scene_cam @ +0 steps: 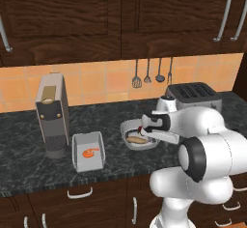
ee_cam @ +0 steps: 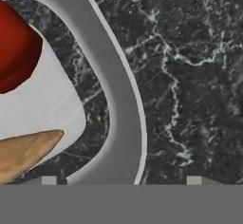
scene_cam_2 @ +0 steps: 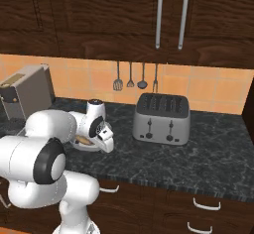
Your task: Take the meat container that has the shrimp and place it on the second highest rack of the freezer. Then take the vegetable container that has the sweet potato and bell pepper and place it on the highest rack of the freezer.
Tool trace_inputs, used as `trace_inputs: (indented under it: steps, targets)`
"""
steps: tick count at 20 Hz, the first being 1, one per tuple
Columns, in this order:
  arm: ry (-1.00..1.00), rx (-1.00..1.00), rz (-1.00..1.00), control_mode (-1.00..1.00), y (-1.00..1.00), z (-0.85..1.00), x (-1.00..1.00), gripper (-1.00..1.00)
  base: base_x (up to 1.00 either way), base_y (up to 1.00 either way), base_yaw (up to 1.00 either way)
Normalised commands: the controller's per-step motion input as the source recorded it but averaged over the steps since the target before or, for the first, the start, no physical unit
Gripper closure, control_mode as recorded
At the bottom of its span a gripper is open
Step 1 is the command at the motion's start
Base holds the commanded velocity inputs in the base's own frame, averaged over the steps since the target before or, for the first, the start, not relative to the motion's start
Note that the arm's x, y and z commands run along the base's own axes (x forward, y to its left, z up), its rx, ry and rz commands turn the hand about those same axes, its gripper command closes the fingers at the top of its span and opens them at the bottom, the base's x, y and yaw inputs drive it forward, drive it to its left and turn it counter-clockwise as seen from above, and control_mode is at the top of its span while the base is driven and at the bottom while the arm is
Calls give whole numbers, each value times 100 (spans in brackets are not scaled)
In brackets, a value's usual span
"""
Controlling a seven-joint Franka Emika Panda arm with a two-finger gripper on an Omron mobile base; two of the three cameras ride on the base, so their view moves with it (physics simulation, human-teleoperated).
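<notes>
Over the bowl (ee_cam: 111, 123) rim our gripper (ee_cam: 123, 180) hangs, fingers spread astride, gripping nothing; we judge the tray (scene_cam: 88, 150) with shrimp (scene_cam: 89, 152) should go first.

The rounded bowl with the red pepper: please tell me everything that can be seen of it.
The rounded light-grey bowl sits upright on the dark marbled counter, right of the rectangular grey tray and apart from it. It has a broad curved rim and a pale flat floor. Inside lie a glossy red bell pepper and an elongated tan sweet potato. The robot's hand hovers over its right rim; whether they touch is unclear.
</notes>
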Motion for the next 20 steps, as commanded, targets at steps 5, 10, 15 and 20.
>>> trace_inputs:
  steps: [5,10,15,20]
  targets:
    - [0,0,0,-100,0,0,0,100,0,0,0]
    - [-1,0,0,-100,0,0,-7,100,0,0,0]
    - [-2,0,-5,-100,3,39,-57,100,0,0,0]
    - [-20,4,-18,-100,0,98,-100,100,0,0,0]
